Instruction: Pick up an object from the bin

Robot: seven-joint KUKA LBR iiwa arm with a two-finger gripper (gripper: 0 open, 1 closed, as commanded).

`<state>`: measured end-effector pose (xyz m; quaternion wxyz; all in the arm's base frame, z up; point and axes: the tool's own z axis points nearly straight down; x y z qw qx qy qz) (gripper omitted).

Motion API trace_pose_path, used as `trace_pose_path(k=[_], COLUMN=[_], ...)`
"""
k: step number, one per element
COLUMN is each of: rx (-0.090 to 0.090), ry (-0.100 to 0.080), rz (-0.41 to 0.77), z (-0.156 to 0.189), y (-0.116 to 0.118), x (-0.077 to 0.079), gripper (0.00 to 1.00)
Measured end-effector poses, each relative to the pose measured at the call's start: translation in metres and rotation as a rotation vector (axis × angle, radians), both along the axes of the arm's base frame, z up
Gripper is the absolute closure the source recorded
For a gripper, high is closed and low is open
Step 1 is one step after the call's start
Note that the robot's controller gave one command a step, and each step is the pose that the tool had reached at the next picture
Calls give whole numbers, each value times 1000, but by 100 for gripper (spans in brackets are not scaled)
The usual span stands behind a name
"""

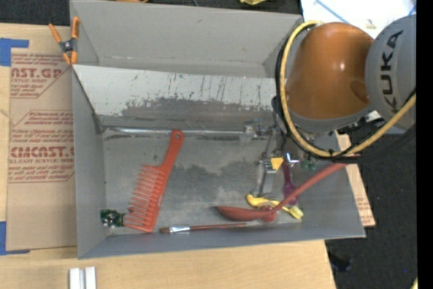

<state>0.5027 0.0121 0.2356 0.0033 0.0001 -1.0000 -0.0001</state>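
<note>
Gripper [268, 191] low over the front right part of the grey metal bin [169, 81], below the orange wrist cover [325, 71] and its looped cables. Directly under its tip: a small cluster on the bin floor, close to the front wall. Nearest to the tip, a yellow curved piece [293, 212], kind not clear, lying across the neck of a red spoon [237, 212]. Spoon bowl pointing left, long handle running up and to the right, past the gripper and toward the bin's right rim. Just right of the gripper, a purple strip [287, 181], slanting down to the yellow piece and touching or overlapping it. Tip of the gripper just above or on the yellow piece's left end; contact not to be told from this angle. Width of the jaw opening not to be told either. Spoon, yellow piece and purple strip all down on the floor.

Well apart to the left, a red-orange comb [154, 187], handle toward the back wall, teeth toward the left. Just left of its lower end, in the front left corner, a small green and black thing [110, 217]. Along the front wall, between comb and spoon, a thin red-handled brush [203, 229].
</note>
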Motion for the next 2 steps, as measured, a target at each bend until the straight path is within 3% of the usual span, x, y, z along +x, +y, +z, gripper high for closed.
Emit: trace_pose_path(k=[1,2], rx=[0,0], ry=[-9,-9], rz=[0,-24], z=[4,-152], y=[0,-46], x=[2,-20], gripper=[0,0])
